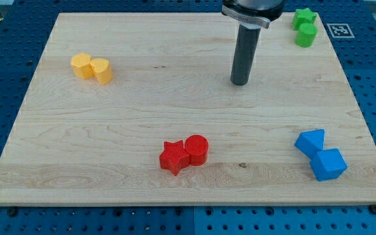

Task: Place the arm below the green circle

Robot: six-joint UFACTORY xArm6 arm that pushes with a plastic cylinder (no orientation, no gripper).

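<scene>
**Green circle at the tabletop's far right corner, rod tip well to its left**

The green circle (306, 35), a short upright cylinder, stands near the view's top right corner of the pale wooden tabletop (142, 117). A green star (303, 17) touches it from just above.

The arm carries no gripper, so there is nothing to read as wide, narrow or holding; it ends in a dark upright rod. My tip (240, 83) rests on bare wood, to the left of the green circle and somewhat lower in the view, well apart from it and touching no block.

Near the view's upper left, a yellow block (81, 65) of unclear shape sits against a yellow hexagonal block. At the lower middle, a red star (173, 157) touches a red cylinder (197, 149) on its right. At the lower right, two blue angular blocks meet: the upper blue block (310, 141) and the lower blue block (328, 164).

A blue pegboard surface (5, 65) surrounds the board, and a small black-and-white marker (339, 29) lies beyond the top right corner.
</scene>
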